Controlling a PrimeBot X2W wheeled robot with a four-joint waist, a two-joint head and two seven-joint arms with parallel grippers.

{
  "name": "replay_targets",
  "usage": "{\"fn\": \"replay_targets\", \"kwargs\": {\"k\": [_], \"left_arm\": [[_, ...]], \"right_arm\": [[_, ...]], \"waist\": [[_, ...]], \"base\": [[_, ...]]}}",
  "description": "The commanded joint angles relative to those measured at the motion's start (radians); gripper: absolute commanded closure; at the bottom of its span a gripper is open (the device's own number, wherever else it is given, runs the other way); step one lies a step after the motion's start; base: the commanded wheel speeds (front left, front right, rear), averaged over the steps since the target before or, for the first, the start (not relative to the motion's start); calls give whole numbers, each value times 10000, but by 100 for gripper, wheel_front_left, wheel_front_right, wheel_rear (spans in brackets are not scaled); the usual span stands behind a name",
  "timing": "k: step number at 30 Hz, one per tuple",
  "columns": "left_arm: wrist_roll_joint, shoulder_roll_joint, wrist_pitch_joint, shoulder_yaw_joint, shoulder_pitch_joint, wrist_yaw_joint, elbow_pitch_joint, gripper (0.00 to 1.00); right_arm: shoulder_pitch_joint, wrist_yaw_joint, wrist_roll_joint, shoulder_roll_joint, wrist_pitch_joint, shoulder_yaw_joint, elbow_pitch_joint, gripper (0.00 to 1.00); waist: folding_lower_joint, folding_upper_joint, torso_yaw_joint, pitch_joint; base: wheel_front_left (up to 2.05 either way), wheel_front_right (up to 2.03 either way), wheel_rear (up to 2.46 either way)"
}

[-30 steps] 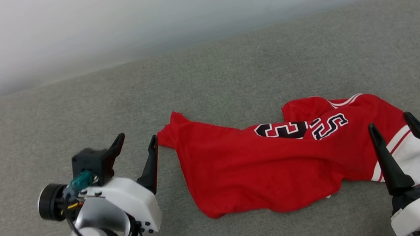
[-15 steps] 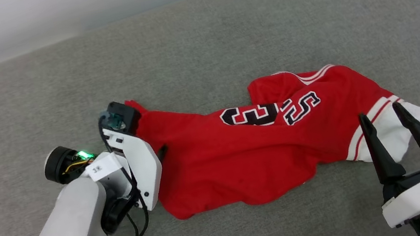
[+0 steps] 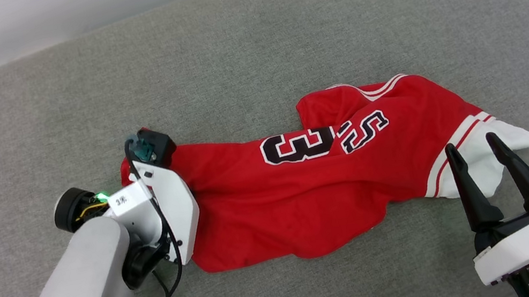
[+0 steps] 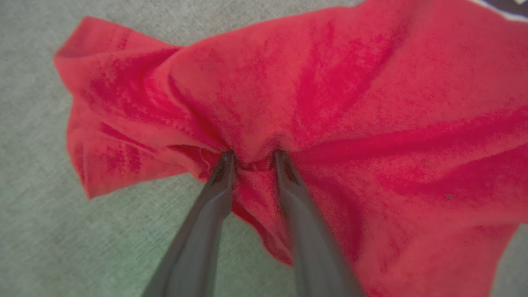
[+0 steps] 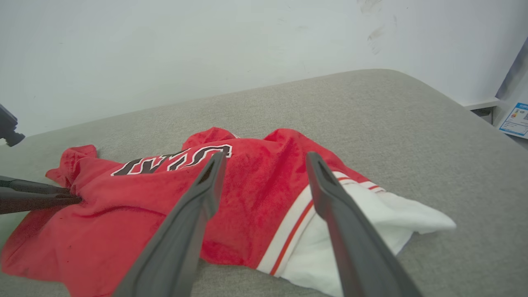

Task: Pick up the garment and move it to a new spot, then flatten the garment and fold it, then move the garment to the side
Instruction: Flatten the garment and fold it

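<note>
Left gripper (image 4: pixel 252 159) nipped onto a bunched fold at the left end of the garment (image 3: pixel 306 201); right gripper (image 3: pixel 468 145) spread wide by its white sleeve (image 3: pixel 514 142); red jersey crumpled on grey cushion (image 3: pixel 279 48).

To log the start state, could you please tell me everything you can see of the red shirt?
The shirt is red jersey-like cloth with a white sleeve, red-and-white striped trim and a black, white-edged "3" and letters. It lies crumpled, unfolded, stretched sideways across a grey cushion. The left pincer presses into its left end, cloth bunched between its tips; the open right pincer hangs by the white sleeve.
</note>
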Motion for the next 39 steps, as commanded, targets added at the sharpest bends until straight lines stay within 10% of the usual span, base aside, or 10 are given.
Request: {"fn": "replay_targets", "kwargs": {"k": [1, 14, 25, 37, 38, 39], "left_arm": [[77, -46, -337, -297, 587, -80, 376, 100], [355, 664, -3311, 599, 1507, 748, -1952, 100], [-241, 1550, -2314, 316, 5423, 2103, -5421, 100], [-1411, 931, -2294, 69, 8252, 3106, -4971, 100], [-1428, 775, -2430, 56, 8281, 3152, -4799, 0], [-1375, 702, -2581, 82, 8167, 3135, -4793, 0]], "right_arm": [[-118, -7, 47, 21, -64, -53, 81, 0], [400, -5, -102, 20, 369, -466, 10, 0], [981, -5, -346, 17, 943, -646, -455, 0], [1438, -5, -572, 17, 1433, -582, -895, 0], [1503, -7, -579, 17, 1509, -596, -971, 0], [1534, -5, -591, 17, 1538, -601, -1003, 0]], "waist": [[0, 0, 91, -125], [0, 0, 1304, -1465], [0, 0, 2466, -2530], [0, 0, 2582, -3038], [0, 0, 2578, -3094], [0, 0, 2576, -3122]], "base": [[0, 0, 0], [0, 0, 0], [0, 0, 0], [0, 0, 0], [0, 0, 0], [0, 0, 0]]}}
